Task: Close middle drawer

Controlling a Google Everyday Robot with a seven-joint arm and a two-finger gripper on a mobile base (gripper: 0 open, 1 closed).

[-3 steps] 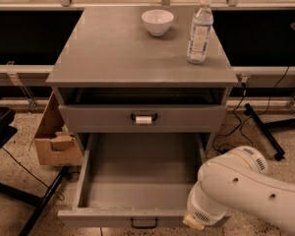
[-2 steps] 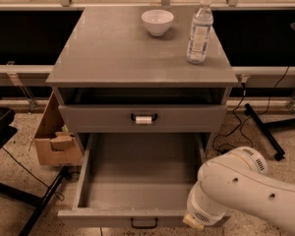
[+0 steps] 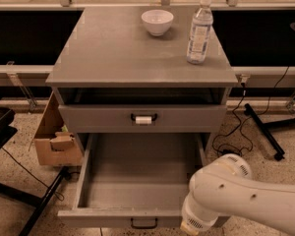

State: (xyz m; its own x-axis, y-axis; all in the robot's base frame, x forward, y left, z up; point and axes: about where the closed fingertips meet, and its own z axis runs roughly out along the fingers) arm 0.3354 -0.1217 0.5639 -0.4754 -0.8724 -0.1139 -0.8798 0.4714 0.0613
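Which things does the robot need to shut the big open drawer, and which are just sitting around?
For the job:
middle drawer, pulled out
its black handle
white robot arm by the drawer's front right corner; its claw is in sight, just above the picture's bottom edge

Just lying about:
bowl and water bottle on top
drawer with the white tag
cardboard box on the floor, left

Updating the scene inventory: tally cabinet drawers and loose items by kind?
Drawers: 2 (middle drawer, open; tagged-handle drawer above it)
White bowl: 1
Water bottle: 1
Cardboard box: 1
Total: 5
Tool: in view at the end of the arm, lower right by the open drawer's front.
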